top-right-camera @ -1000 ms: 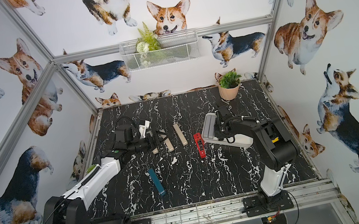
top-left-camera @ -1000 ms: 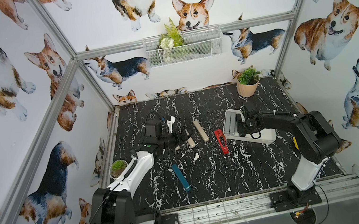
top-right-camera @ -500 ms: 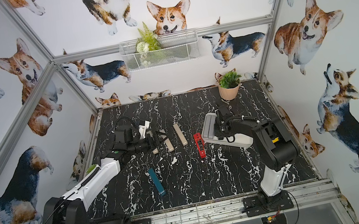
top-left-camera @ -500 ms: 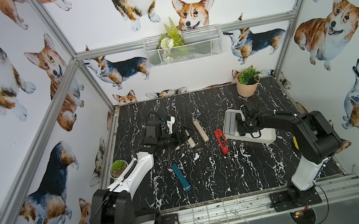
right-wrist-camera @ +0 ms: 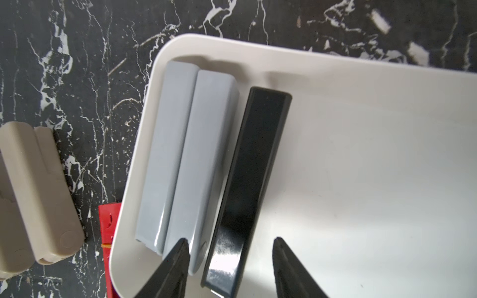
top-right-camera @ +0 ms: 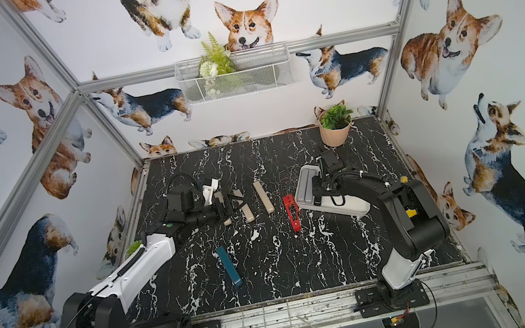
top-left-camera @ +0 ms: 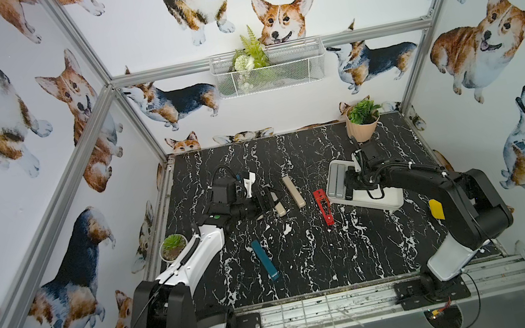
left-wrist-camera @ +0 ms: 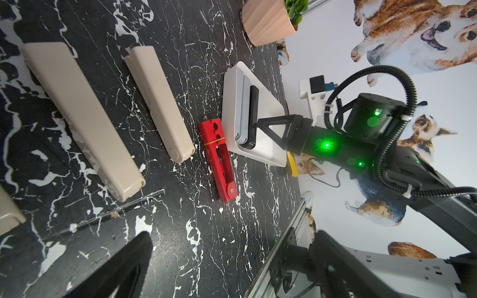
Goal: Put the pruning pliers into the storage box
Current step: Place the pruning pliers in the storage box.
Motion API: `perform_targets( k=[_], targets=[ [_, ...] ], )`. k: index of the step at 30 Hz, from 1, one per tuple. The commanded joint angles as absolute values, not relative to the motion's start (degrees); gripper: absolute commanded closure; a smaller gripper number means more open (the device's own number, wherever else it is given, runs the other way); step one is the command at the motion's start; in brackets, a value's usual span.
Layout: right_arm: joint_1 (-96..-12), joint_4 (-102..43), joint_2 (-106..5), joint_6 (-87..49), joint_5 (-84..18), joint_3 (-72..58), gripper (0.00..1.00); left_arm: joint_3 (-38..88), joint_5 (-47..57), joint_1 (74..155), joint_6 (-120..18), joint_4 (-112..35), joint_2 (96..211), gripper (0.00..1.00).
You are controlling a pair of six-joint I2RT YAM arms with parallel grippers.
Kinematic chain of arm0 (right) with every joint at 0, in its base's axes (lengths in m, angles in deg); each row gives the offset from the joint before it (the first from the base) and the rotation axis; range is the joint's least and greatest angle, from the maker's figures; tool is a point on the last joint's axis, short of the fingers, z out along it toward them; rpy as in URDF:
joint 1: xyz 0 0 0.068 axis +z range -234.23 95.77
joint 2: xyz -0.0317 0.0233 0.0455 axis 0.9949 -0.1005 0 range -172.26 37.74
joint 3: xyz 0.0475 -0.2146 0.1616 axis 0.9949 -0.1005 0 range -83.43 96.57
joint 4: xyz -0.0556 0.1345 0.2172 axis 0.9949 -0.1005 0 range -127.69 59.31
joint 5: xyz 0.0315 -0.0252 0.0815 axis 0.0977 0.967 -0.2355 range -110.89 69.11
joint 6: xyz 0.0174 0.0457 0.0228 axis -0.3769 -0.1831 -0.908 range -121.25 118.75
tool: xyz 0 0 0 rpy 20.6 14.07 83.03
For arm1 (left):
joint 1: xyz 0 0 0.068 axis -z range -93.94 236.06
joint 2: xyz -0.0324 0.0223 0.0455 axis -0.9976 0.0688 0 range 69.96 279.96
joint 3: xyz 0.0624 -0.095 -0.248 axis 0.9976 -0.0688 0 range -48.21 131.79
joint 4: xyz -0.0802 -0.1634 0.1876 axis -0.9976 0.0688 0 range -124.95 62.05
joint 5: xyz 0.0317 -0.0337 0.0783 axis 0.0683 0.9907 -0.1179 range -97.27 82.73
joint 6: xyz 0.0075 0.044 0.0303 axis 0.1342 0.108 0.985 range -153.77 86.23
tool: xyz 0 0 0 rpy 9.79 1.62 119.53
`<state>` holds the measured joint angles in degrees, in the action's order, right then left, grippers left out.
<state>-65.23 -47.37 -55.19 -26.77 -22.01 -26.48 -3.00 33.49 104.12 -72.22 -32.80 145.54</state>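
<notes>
The right claw stands wide over the storage box, with the black pliers lying loose between its jaws and two grey pliers just beside. If the claw lifts off crooked, a fingertip could catch one of them and drag it out. I cannot tell the state of the left claw.

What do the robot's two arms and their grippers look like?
The left arm wears a white shell with a black ribbed cable along it and a green dot near the wrist. The right arm is mostly black, white near its base, with a looped corrugated hose. The left gripper and right gripper have black, triangular, pointed fingers.
</notes>
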Motion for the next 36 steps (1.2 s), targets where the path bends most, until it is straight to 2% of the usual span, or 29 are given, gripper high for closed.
perform_targets(
  k=[1, 5, 8, 13, 14, 36],
  targets=[
    [-65.25, -48.76, -53.49, -26.22, -20.13, -26.8, 0.46, -3.41, 34.0, 104.12, -72.19, -34.02, 144.94, 0.0],
    [-65.25, -48.4, -51.44, -26.04, -17.87, -28.35, 0.49, -3.79, 33.81, 104.13, -72.26, -33.98, 144.76, 0.0],
    [-65.64, -47.92, -51.17, -26.13, -16.92, -29.29, 0.63, -4.01, 33.74, 104.08, -72.22, -34.07, 144.8, 0.0],
    [-67.02, -47.52, -53.25, -26.34, -17.71, -29.04, 0.96, -3.83, 33.7, 104.09, -72.26, -34.07, 145.11, 0.0],
    [-67.27, -47.32, -53.6, -26.48, -18.17, -28.99, 1.0, -3.86, 33.75, 104.11, -72.26, -34.07, 145.1, 0.0],
    [-70.79, -44.0, -63.65, -25.16, -21.99, -23.61, 1.0, -4.0, 33.33, 104.08, -72.14, -33.91, 146.07, 0.0]
  ],
)
